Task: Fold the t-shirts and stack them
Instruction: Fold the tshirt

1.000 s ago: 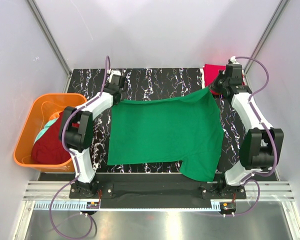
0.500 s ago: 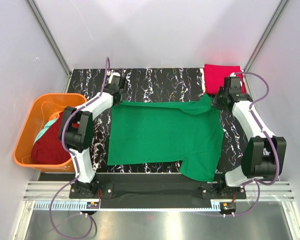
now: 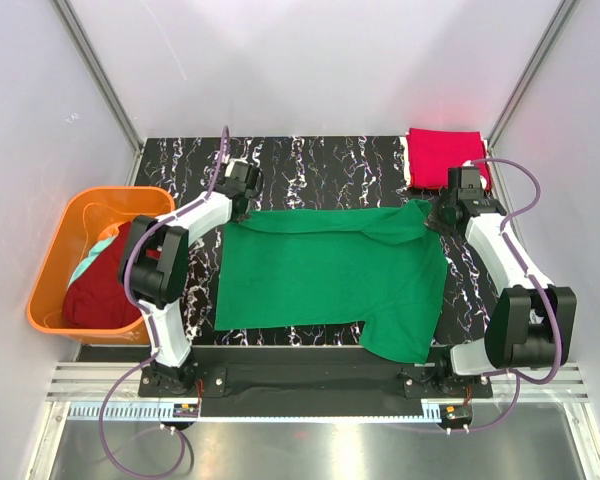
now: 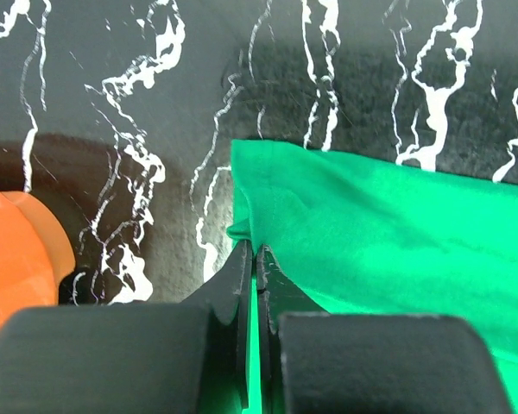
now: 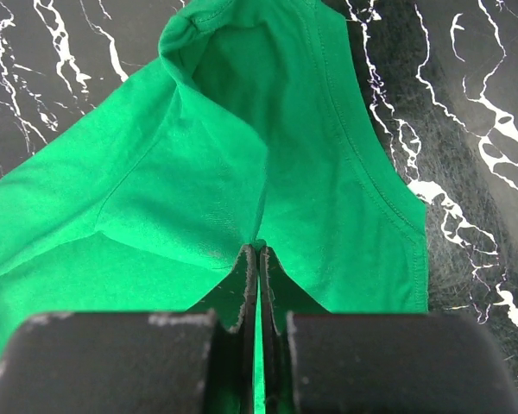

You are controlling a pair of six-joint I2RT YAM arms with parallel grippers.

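Note:
The kelly green t-shirt lies spread on the black marbled table; its far edge is lifted and drawn toward the near side. My left gripper is shut on the shirt's far left corner. My right gripper is shut on the far right part, where a sleeve folds over. The folded crimson red t-shirt lies at the far right corner. The dark maroon t-shirt and the pale teal garment lie in the orange basket.
The orange basket stands left of the table; its rim shows in the left wrist view. Grey walls enclose the table on three sides. The arm bases sit on a rail at the near edge.
Both grippers have pulled the green shirt's far edge toward the near side. The right gripper moved off the red shirt, which now shows almost fully. The right far corner has crumpled.

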